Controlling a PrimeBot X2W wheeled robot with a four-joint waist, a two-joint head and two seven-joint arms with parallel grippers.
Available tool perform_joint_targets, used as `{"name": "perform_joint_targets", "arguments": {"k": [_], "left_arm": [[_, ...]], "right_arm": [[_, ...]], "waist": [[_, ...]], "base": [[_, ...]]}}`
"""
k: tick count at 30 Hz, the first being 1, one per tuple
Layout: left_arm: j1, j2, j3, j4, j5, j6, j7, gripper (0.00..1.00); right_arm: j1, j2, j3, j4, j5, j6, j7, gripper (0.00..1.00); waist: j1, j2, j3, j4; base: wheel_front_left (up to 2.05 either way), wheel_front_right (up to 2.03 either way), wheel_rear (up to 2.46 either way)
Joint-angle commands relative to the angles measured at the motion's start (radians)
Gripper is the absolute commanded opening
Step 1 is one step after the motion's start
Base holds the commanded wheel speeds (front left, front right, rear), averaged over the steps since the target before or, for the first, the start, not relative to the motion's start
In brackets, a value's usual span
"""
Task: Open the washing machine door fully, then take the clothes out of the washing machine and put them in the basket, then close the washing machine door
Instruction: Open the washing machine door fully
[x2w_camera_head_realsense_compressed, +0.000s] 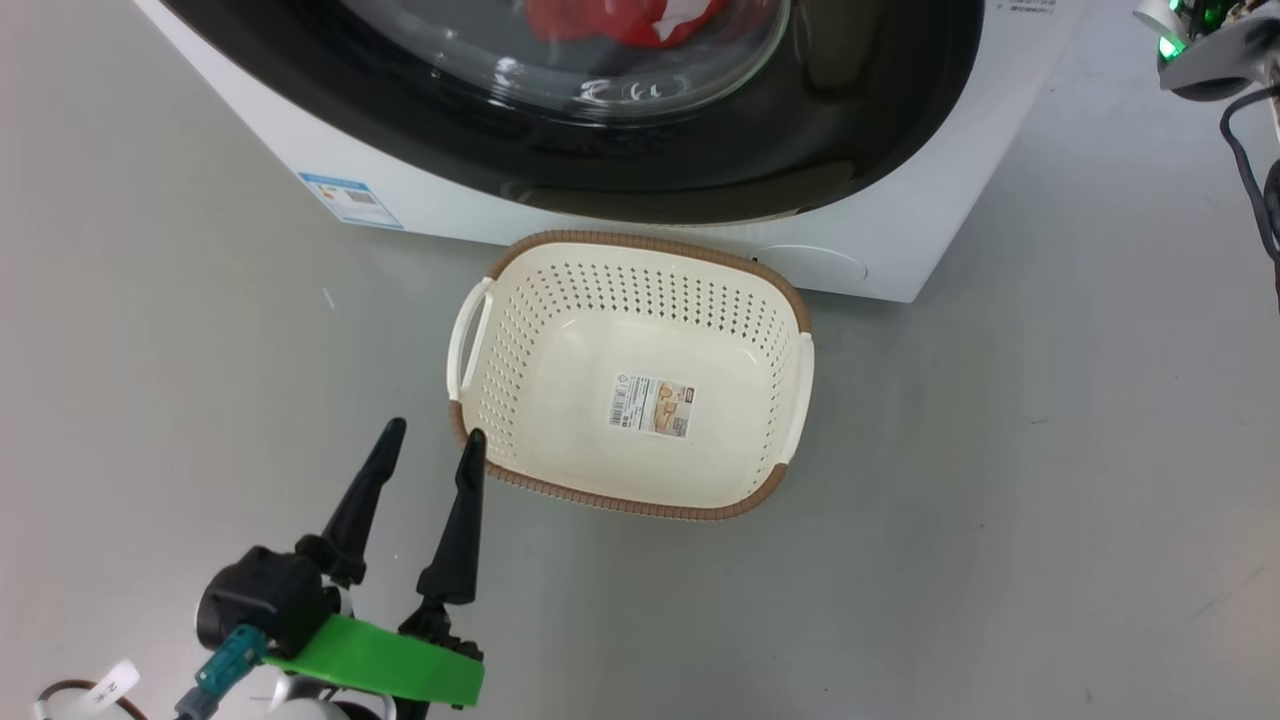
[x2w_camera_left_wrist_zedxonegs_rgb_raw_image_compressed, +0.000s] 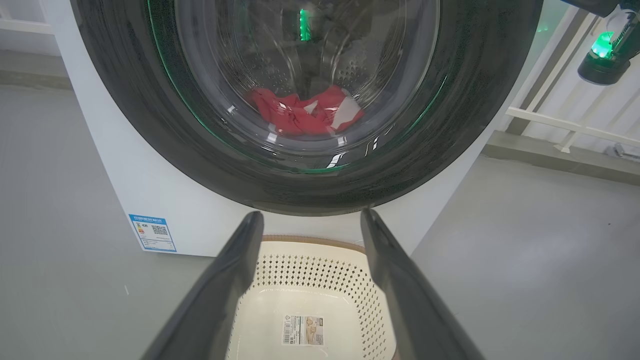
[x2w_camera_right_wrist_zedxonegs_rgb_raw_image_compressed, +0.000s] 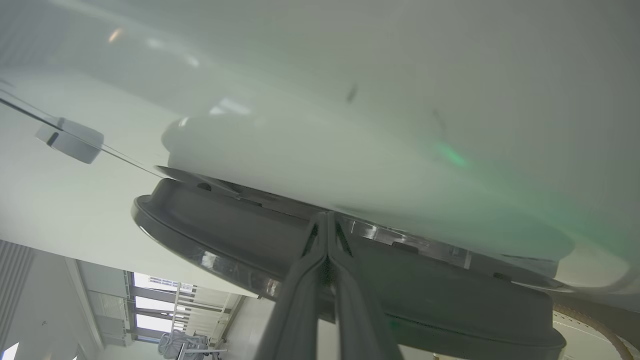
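The white washing machine (x2w_camera_head_realsense_compressed: 900, 230) stands at the top of the head view, its door (x2w_camera_head_realsense_compressed: 850, 120) lying against the front. Red and white clothes (x2w_camera_left_wrist_zedxonegs_rgb_raw_image_compressed: 305, 112) lie in the drum behind the glass. The cream basket (x2w_camera_head_realsense_compressed: 640, 240) sits on the floor just before the machine, with nothing in it but its paper label. My left gripper (x2w_camera_head_realsense_compressed: 433, 437) is open beside the basket's near left corner and points over it at the door (x2w_camera_left_wrist_zedxonegs_rgb_raw_image_compressed: 150, 125). My right gripper (x2w_camera_right_wrist_zedxonegs_rgb_raw_image_compressed: 327, 217) is shut on nothing, its tips at the seam between the dark door rim (x2w_camera_right_wrist_zedxonegs_rgb_raw_image_compressed: 210, 225) and the white front.
The floor around is grey. A blue sticker (x2w_camera_head_realsense_compressed: 350, 200) marks the machine's lower left front. My right arm's wrist with a green light (x2w_camera_head_realsense_compressed: 1200, 50) hangs at the machine's right side, a black cable (x2w_camera_head_realsense_compressed: 1250, 170) below it. A white railing (x2w_camera_left_wrist_zedxonegs_rgb_raw_image_compressed: 565, 125) runs behind on the right.
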Motion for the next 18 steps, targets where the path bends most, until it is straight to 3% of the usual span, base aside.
{"name": "perform_joint_targets", "arguments": {"k": [1,18], "left_arm": [[-0.023,0.013,0.025,-0.022,-0.005,-0.006,-0.012,1.00],[-0.046,0.010,0.010,-0.015,-0.016,-0.006,-0.012,1.00]], "right_arm": [[-0.032,0.018,0.005,-0.014,0.000,-0.001,0.016,0.00],[-0.086,0.045,0.062,0.056,-0.034,-0.001,0.122,0.00]], "waist": [[0.0000,0.0000,0.008,0.005],[0.0000,0.0000,0.035,0.026]], "base": [[0.00,0.00,0.00],[0.00,0.00,0.00]]}}
